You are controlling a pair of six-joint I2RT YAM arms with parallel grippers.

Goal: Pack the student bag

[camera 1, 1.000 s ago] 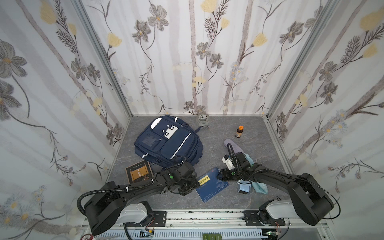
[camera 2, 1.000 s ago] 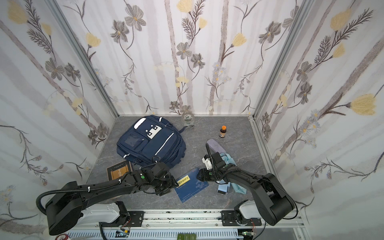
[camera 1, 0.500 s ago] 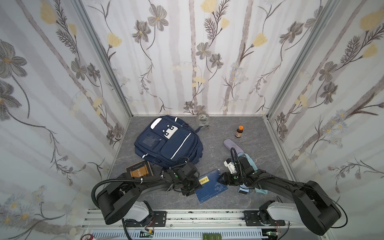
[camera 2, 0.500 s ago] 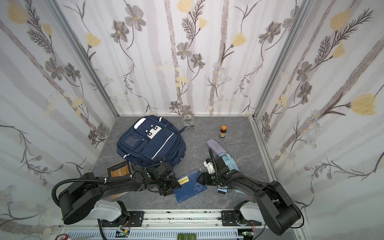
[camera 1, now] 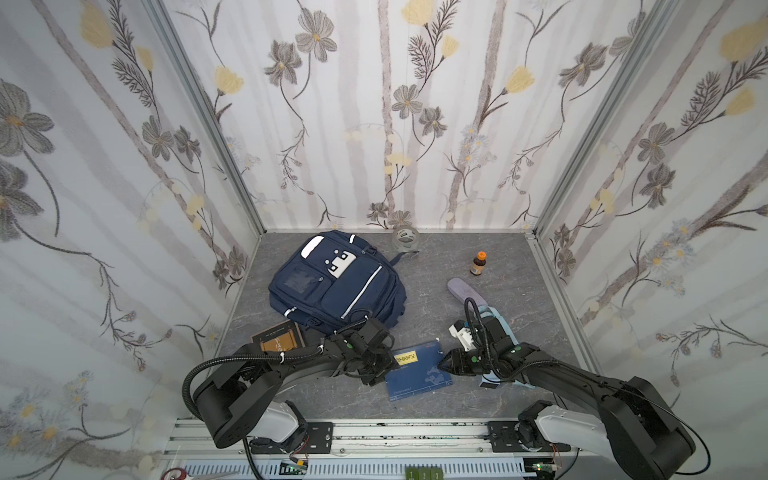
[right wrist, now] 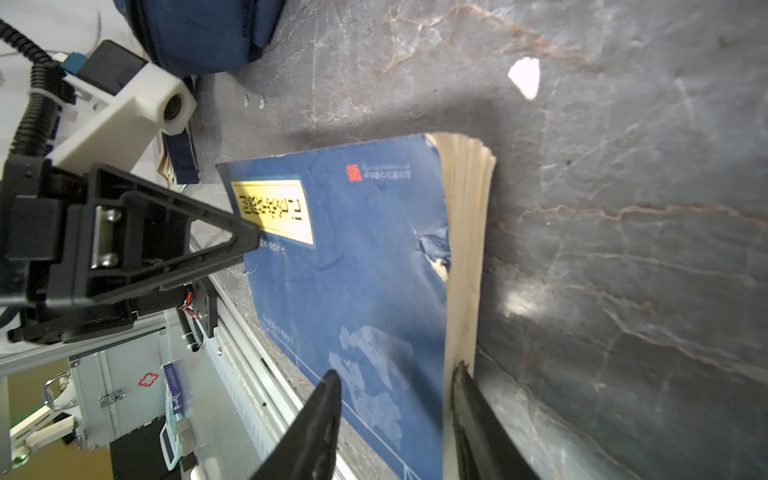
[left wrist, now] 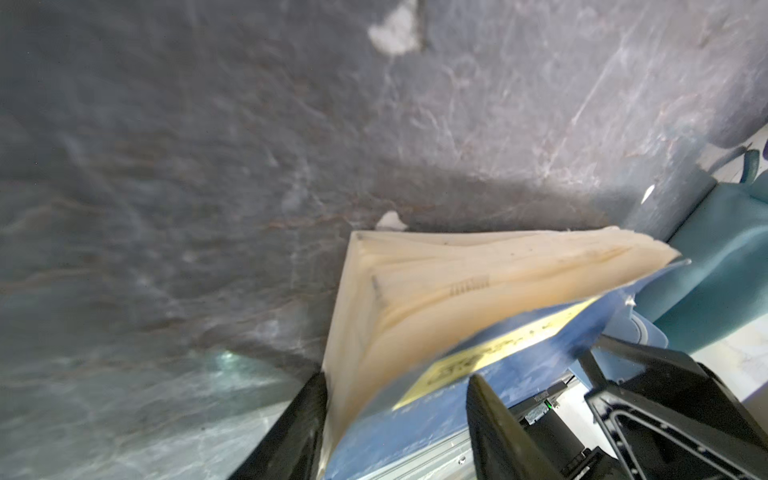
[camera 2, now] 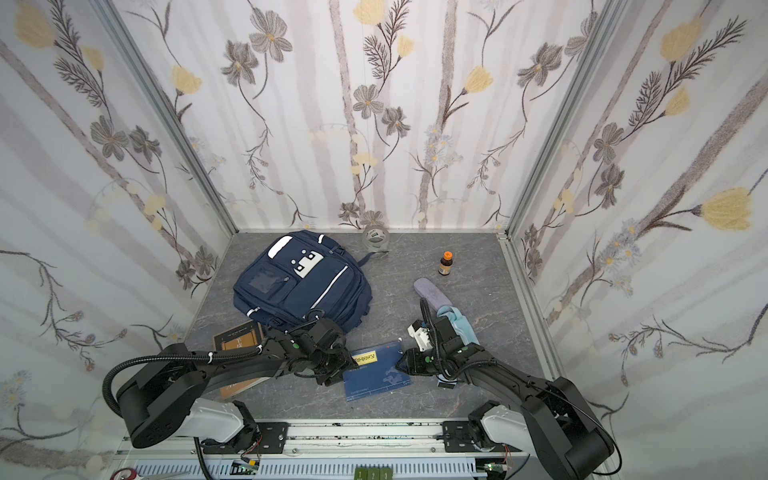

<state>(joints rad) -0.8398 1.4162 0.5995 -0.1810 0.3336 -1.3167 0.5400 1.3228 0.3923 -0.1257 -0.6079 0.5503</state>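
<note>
Both top views show a blue book (camera 1: 419, 376) lying near the front of the grey desk (camera 1: 424, 307), with an arm at each end of it; the left gripper (camera 1: 384, 368) is at the book's left corner, and the left wrist view shows its jaws pinching that corner, one finger (left wrist: 299, 415) against the underside of the fanned pages, its partner on the cover by the yellow label (left wrist: 494, 353); the right gripper (camera 1: 441, 365) straddles the book's right edge, jaws partly spread in the right wrist view, and I cannot tell whether they press the book; the student bag (camera 1: 336, 286) lies flat behind the blue book, front pockets up, near it but apart; a brown book (camera 1: 278, 338) sits to the blue book's left, a small bottle (camera 1: 478, 264) well behind it
</note>
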